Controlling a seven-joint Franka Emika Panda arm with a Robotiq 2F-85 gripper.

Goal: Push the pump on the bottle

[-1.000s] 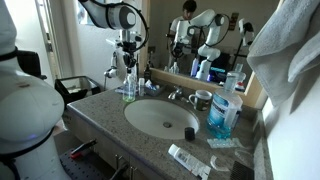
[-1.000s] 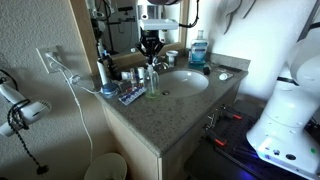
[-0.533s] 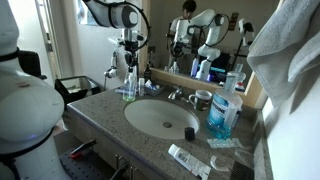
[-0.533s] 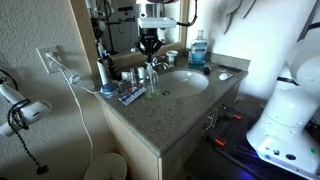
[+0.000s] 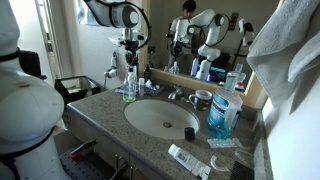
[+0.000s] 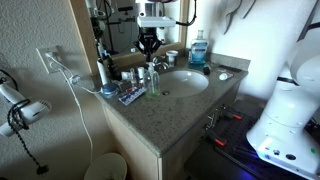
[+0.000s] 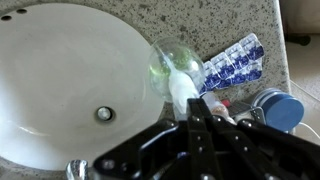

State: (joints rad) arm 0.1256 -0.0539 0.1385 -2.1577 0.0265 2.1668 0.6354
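The slim clear bottle [image 5: 129, 89] stands at the sink's rim, greenish low down; it also shows in an exterior view [image 6: 153, 81]. In the wrist view I look straight down on the bottle [image 7: 172, 58] with its pale pump [image 7: 182, 90] on top. My gripper [image 5: 129, 60] hangs directly above the pump, also seen in an exterior view [image 6: 150, 52]. In the wrist view the gripper's [image 7: 204, 108] fingers are together, just over the pump's head. I cannot tell whether they touch it.
The sink basin [image 5: 160, 117] lies beside the bottle, with a faucet [image 5: 175, 95] and a mug [image 5: 203, 99] behind. A large blue bottle [image 5: 221, 113] and a white tube [image 5: 188, 158] sit further along. A blue packet [image 7: 232, 65] and a blue round lid [image 7: 280, 108] lie close by.
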